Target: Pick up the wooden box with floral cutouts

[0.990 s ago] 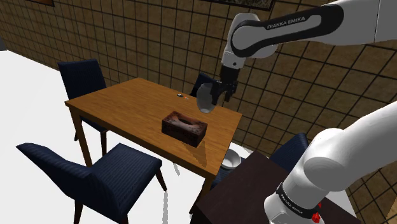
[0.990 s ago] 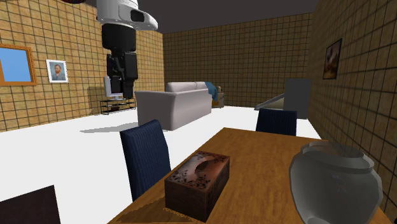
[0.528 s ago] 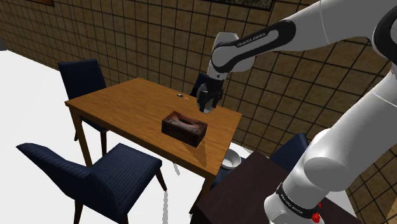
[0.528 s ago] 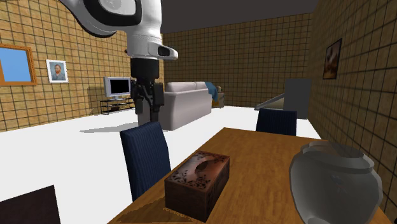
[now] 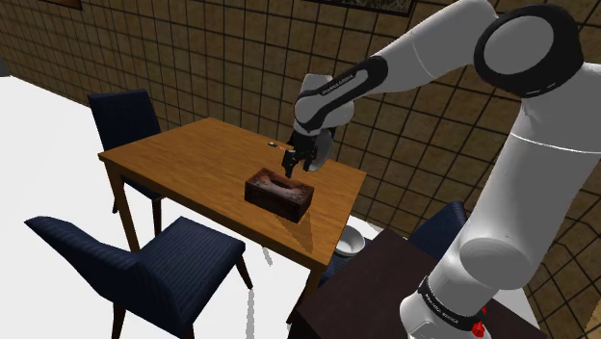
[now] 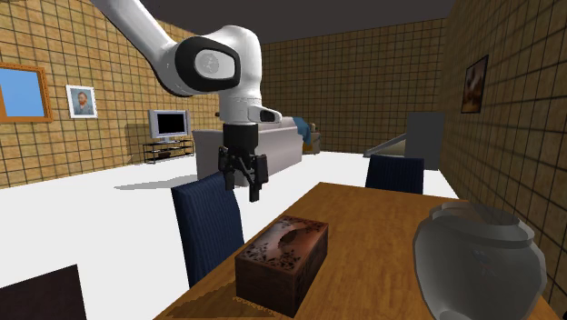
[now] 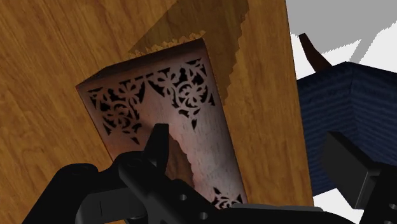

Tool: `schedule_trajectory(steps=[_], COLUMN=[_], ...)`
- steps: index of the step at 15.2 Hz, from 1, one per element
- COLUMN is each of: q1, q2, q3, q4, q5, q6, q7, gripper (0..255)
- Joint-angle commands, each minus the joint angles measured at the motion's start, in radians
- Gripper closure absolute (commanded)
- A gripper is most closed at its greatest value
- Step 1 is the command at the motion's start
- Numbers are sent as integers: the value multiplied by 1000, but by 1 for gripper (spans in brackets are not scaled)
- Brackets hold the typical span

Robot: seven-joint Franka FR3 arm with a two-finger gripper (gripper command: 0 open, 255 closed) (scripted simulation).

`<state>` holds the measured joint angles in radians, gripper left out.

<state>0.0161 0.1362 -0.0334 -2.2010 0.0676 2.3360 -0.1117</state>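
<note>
**Shoulder view.** A dark brown box [image 5: 279, 191] with a carved floral lid lies flat on the wooden table [image 5: 183, 154]. It sits in the part of the table nearest the stand [image 5: 385, 289] and close to the table's edge. The white arm [image 5: 424, 58] reaches over the table from the stand. The black gripper [image 5: 297, 164] points down above the table, just over the side of the box that faces the table's wall edge. Its jaws are released and spread apart, with nothing clasped between them.

**Second exterior view.** The gripper [image 6: 242, 185] hangs clear above the table [image 6: 382, 218], higher than the box [image 6: 283, 255] and not touching it. A grey vase [image 6: 477, 259] stands on the table across from the box. A blue chair [image 6: 211, 227] stands just beside the table's edge on the box's side.

**Wrist view.** The box [image 7: 172, 108] lies on the table [image 7: 57, 51] close to its edge, and the lacy cutouts are plain on the lid. One finger [image 7: 158, 143] shows in front of the lid. The other shows in front of the chair [image 7: 347, 102] beyond the table's edge.
</note>
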Motion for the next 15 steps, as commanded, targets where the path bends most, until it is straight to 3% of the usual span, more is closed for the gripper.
schedule_trajectory(steps=[1, 9, 15], q1=[2, 1, -1], q2=[85, 398, 467], q3=[2, 8, 10], q4=[62, 327, 351], q5=[-1, -11, -9], q6=[27, 87, 133], q7=[-5, -30, -33], gripper=[0, 0, 0])
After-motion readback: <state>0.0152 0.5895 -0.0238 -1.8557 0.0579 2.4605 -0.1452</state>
